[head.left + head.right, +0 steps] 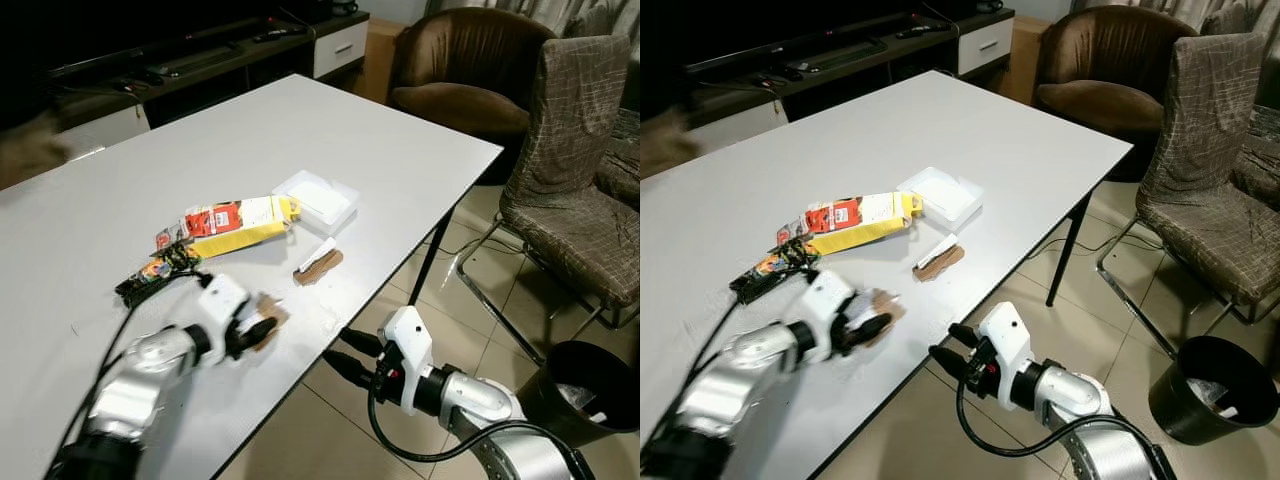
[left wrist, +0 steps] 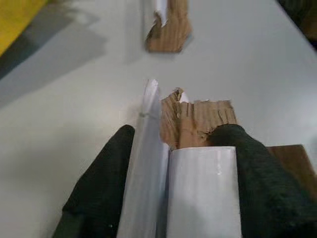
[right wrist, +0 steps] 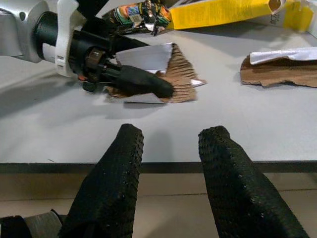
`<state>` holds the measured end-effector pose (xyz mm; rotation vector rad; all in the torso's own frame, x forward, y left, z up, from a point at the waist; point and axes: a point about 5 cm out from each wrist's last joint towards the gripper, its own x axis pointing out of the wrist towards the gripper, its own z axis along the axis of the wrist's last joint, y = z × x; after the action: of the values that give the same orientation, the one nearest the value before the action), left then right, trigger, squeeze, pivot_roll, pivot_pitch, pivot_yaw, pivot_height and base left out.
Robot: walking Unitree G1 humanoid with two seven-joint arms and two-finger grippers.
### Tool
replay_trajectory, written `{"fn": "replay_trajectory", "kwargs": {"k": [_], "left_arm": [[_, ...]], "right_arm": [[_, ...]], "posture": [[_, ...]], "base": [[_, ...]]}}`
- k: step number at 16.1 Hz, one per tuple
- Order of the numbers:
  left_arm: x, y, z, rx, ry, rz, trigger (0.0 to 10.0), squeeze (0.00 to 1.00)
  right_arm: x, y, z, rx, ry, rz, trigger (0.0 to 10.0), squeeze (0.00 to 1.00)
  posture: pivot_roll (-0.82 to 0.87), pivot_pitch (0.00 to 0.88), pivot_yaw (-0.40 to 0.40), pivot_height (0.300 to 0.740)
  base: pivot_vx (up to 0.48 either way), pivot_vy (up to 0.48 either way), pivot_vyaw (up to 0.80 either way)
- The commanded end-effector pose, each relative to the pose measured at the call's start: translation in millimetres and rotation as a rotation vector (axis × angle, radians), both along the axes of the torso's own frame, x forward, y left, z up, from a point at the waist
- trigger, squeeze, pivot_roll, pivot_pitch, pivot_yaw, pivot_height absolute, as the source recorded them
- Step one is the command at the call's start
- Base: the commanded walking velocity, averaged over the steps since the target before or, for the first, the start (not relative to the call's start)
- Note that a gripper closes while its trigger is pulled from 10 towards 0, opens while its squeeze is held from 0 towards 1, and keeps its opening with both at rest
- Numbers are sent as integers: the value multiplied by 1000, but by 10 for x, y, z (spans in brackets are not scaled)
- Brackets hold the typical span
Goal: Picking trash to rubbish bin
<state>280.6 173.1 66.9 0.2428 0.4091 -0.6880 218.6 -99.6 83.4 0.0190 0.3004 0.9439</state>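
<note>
Two black fingers [image 2: 104, 188] of the left gripper [image 1: 262, 330] clamping a torn cardboard scrap [image 3: 171, 74] with a white face, low over the table [image 1: 300, 130] near its front edge, seen from the right wrist as lying against the tabletop. Just off that edge, hovering at about table height, the right gripper [image 1: 350, 354] pointing toward the scrap, its fingers [image 3: 111, 183] spread apart and gripping nothing. Beyond the held scrap, lying flat and apart from it, a second cardboard piece [image 1: 318, 265] with a white strip on top. Farther in, resting side by side, a yellow carton [image 1: 240, 222] with a red label, a dark snack wrapper [image 1: 155, 272] at its end nearer the left arm, and a white lid [image 1: 318, 198] touching or nearly touching the carton's other end. Standing on the tiled floor to the right, well apart from the table, a black bin [image 1: 590, 385] with some pale rubbish inside. Behind it, sitting near the table's far corner, a grey patterned chair [image 1: 575, 170] and a brown armchair [image 1: 470, 70]. Running along the far wall, a low TV cabinet [image 1: 200, 70], dark and hard to read.
</note>
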Motion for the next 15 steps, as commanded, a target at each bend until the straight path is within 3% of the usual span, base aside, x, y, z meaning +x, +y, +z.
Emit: {"fn": "replay_trajectory", "kwargs": {"k": [1, 10, 15], "left_arm": [[-31, -13, -119, 18, 59, 8, 0, 0], [137, 7, -4, -26, -5, 75, 0, 0], [94, 126, 76, -58, -30, 105, 0, 0]], "right_arm": [[23, -1, 73, 12, -14, 12, 10000, 0], [65, -26, 68, -10, -32, -25, 10000, 0], [195, -16, 59, -19, -78, -96, 10000, 0]], "posture": [[-71, 0, -13, 740], [-65, 0, -14, 740], [-39, 0, -25, 740]], "base": [[0, 0, 0], [0, 0, 0], [0, 0, 0]]}}
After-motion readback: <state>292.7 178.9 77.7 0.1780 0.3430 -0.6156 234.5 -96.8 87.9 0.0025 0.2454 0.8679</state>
